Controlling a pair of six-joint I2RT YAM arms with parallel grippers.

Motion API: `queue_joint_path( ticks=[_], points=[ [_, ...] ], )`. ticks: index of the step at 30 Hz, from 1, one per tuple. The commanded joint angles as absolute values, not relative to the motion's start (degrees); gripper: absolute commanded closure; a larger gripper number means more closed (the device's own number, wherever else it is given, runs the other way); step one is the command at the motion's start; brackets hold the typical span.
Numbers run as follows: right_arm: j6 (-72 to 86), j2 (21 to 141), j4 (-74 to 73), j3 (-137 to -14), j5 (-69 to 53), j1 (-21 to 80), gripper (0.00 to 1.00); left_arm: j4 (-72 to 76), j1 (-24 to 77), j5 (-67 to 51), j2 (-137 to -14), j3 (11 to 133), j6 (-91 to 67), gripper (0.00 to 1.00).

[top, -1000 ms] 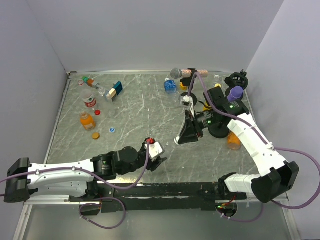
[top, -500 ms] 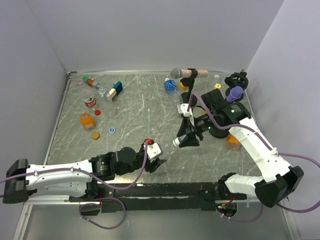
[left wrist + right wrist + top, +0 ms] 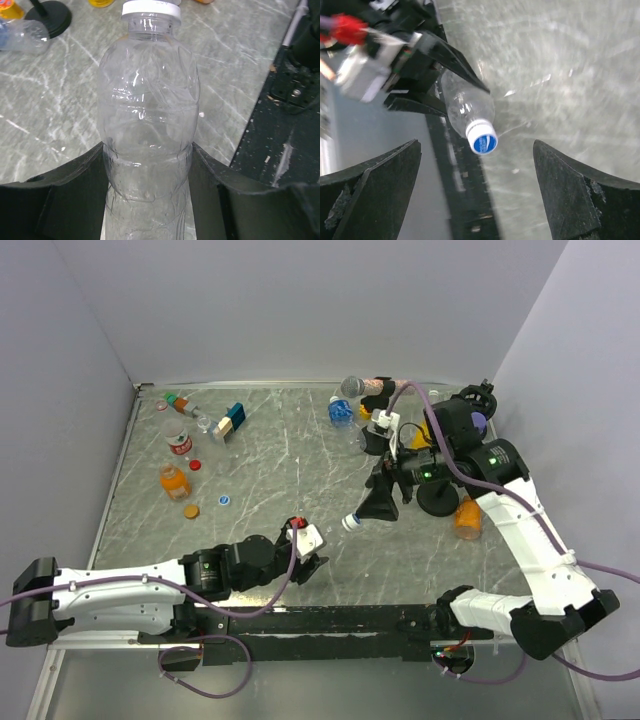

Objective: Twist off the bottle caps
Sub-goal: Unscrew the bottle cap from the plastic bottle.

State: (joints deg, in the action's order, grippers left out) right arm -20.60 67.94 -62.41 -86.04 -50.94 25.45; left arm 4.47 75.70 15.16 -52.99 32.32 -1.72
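Now the left gripper (image 3: 147,150) is clenched around the waist of the clear bottle (image 3: 147,95), one black finger pressed to each side. The bottle's white cap (image 3: 151,9) sits on its neck, at the end away from that gripper; the right gripper (image 3: 378,506) hangs just off the bottle's capped end, released, its fingers spread wide to either side and touching neither cap nor bottle; well apart from the bottle, a loose red cap (image 3: 195,464) and blue cap (image 3: 224,501) lie on the marble table (image 3: 280,455).

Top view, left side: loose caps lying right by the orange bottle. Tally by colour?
red cap: 1
orange cap: 1
blue cap: 1
Total: 3
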Motion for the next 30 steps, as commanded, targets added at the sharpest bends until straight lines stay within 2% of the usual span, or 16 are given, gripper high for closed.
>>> queue_joint_path(
  ticks=[1, 7, 13, 22, 24, 30],
  points=[
    [-0.12, 67.15, -60.3, -80.88, -41.67, 24.52, 0.01, 4.48, 75.85, 19.77, -53.96, 36.03, -2.02, 0.99],
    [5.8, 66.62, -55.82, -71.2, -49.65, 23.73, 0.05, 6.5, 75.85, 20.57, -55.72, 36.82, -0.88, 0.99],
    [6.06, 69.17, -55.2, -72.59, -53.78, 23.56, 0.14, 7.12, 75.85, 20.22, -57.04, 37.27, -0.79, 0.99],
    [6.24, 71.37, -54.41, -72.77, -53.0, 23.55, 0.24, 7.56, 75.85, 19.86, -57.13, 37.44, -0.7, 0.99],
    [6.07, 71.72, -54.23, -73.21, -53.17, 23.47, 0.31, 7.82, 75.85, 19.69, -57.13, 37.27, -0.7, 0.99],
    [4.14, 72.6, -54.49, -74.62, -54.14, 23.47, 0.61, 7.47, 75.85, 19.51, -57.04, 36.83, -1.23, 0.99]
  ],
)
